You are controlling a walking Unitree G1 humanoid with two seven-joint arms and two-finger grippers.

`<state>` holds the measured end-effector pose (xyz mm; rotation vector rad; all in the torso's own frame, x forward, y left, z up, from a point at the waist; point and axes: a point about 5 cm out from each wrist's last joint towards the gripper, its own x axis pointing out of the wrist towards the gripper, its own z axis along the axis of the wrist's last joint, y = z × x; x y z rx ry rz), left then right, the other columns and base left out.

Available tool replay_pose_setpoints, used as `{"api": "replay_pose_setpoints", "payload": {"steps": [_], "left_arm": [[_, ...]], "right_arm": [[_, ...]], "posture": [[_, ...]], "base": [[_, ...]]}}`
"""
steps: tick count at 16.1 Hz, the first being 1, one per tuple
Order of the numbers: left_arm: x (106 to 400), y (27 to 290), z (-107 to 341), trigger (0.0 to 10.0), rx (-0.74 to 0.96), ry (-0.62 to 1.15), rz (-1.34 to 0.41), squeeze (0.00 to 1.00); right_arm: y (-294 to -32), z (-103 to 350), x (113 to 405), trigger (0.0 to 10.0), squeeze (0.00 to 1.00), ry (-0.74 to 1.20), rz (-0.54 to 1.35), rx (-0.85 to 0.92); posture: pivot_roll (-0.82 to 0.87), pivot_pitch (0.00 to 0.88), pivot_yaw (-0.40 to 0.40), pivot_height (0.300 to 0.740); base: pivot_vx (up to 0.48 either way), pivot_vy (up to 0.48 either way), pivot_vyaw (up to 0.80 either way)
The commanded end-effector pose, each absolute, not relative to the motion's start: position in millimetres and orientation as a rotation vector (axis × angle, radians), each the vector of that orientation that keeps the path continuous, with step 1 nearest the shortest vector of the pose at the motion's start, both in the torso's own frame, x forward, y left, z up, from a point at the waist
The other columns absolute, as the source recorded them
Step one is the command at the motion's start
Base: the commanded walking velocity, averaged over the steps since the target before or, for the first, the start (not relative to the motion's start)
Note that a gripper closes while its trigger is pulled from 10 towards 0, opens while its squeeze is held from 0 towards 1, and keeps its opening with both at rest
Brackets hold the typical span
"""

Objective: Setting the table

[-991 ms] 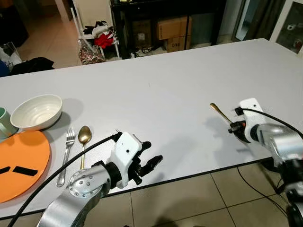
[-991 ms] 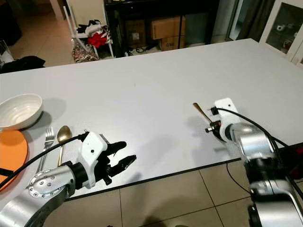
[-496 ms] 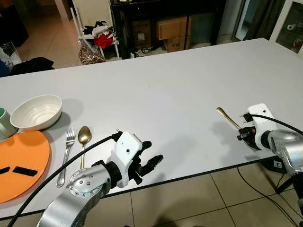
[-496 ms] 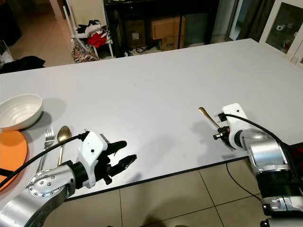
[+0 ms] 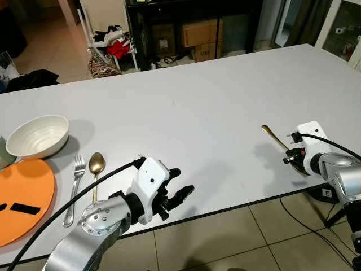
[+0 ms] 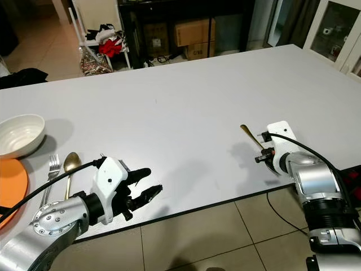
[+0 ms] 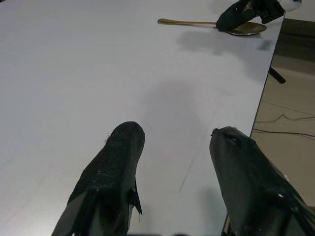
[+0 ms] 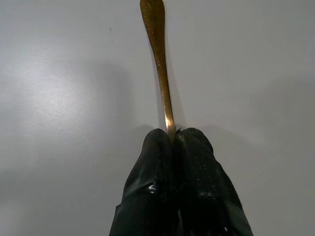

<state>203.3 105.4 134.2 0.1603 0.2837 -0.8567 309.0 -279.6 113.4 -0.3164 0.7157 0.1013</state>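
Here, my right gripper [image 8: 173, 140] pinching a gold spoon [image 8: 158, 54] low over the white table [image 5: 197, 113] near its front edge, my left gripper [image 7: 177, 142] hovering spread beside the fork [image 5: 75, 180].

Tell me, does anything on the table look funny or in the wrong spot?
Yes. A gold metal spoon sits far from the place setting, near the table's front edge, pinched in the right pincer. Another gold spoon already lies beside the silver fork.
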Motion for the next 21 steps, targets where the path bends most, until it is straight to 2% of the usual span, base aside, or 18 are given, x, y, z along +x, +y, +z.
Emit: {"api": "replay_pose_setpoints", "payload": {"steps": [1,6,15,21], "left_arm": [[205,107,135,10.0,0.177,0.282,-0.855,0.0],[206,107,135,10.0,0.177,0.279,-0.853,0.0],[206,106,134,10.0,0.177,0.282,-0.855,0.0],[205,105,133,10.0,0.175,0.288,-0.859,0.0]], "right_arm": [[-283,102,304,10.0,0.0,0.783,0.092,-0.323],[-278,103,312,10.0,0.0,0.738,0.121,-0.311],[-250,104,323,10.0,0.0,0.709,0.22,-0.295],[-236,103,321,10.0,0.0,0.74,0.218,-0.244]], "posture": [[-0.15,0.0,0.104,0.74],[-0.15,0.0,0.106,0.74],[-0.15,0.0,0.102,0.74],[-0.15,0.0,0.096,0.74]], "base": [[0.0,0.0,0.0],[0.0,0.0,0.0],[0.0,0.0,0.0],[0.0,0.0,0.0]]}}
